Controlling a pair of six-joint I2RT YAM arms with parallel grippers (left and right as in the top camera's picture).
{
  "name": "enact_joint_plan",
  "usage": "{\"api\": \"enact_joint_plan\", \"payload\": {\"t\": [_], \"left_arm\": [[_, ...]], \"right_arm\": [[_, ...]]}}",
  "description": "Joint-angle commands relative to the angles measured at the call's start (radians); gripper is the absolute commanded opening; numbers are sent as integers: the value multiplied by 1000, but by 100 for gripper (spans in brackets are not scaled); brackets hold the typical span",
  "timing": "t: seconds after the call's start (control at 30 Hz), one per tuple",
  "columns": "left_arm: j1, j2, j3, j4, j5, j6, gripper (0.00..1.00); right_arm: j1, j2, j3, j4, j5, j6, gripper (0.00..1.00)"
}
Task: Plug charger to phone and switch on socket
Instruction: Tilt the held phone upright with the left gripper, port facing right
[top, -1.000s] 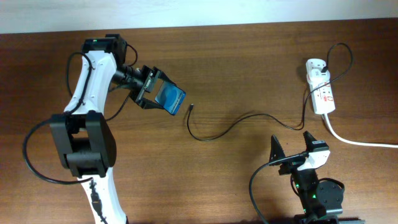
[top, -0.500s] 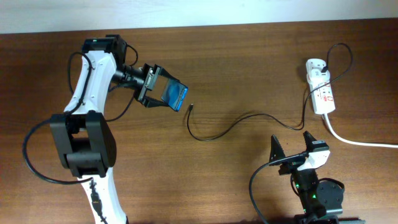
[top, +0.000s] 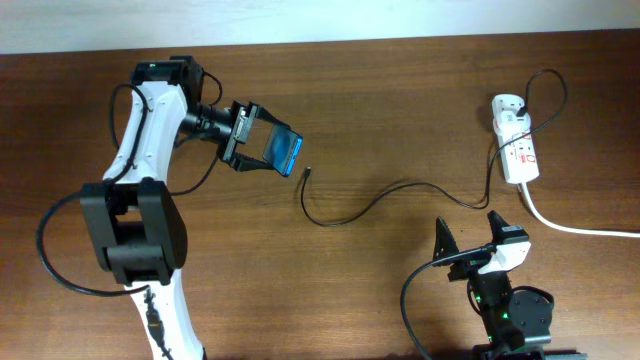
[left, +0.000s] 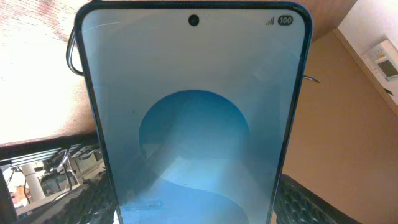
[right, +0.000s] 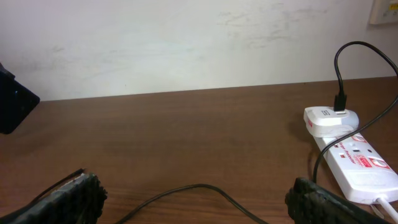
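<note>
My left gripper (top: 250, 140) is shut on the phone (top: 283, 152), a black-framed phone with a blue screen, and holds it lifted and tilted above the table at the left. The phone fills the left wrist view (left: 193, 118). The charger cable (top: 370, 203) lies on the table, and its connector tip (top: 307, 171) lies just right of the phone. The cable runs right to a white plug on the socket (top: 517, 150), a white power strip at the far right, which also shows in the right wrist view (right: 351, 158). My right gripper (top: 468, 240) is open and empty at the near edge, with the cable (right: 199, 190) between its fingers' line of sight.
A thick white cord (top: 570, 225) leaves the socket toward the right edge. A white wall runs along the far side of the brown table (top: 400, 100). The left arm's black cables (top: 60, 250) loop at the left.
My left gripper has carried the phone slightly right, toward the connector tip, and tilted it up more. The right arm and the cable have not moved.
</note>
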Motion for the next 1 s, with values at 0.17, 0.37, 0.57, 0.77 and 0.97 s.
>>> {"api": "enact_joint_plan", "payload": {"t": [0.17, 0.37, 0.57, 0.77, 0.97], "left_arm": [[4, 1, 29, 0, 51, -61, 0], [8, 1, 29, 0, 48, -100, 0], [8, 1, 29, 3, 44, -118, 0], [8, 1, 29, 3, -8, -118, 0], [8, 1, 29, 3, -32, -117, 0]], "right_arm": [[7, -6, -5, -6, 5, 8, 99], [7, -6, -5, -6, 5, 8, 98], [7, -6, -5, -6, 5, 8, 98], [7, -6, -5, -6, 5, 8, 98], [7, -6, -5, -6, 5, 8, 98]]}}
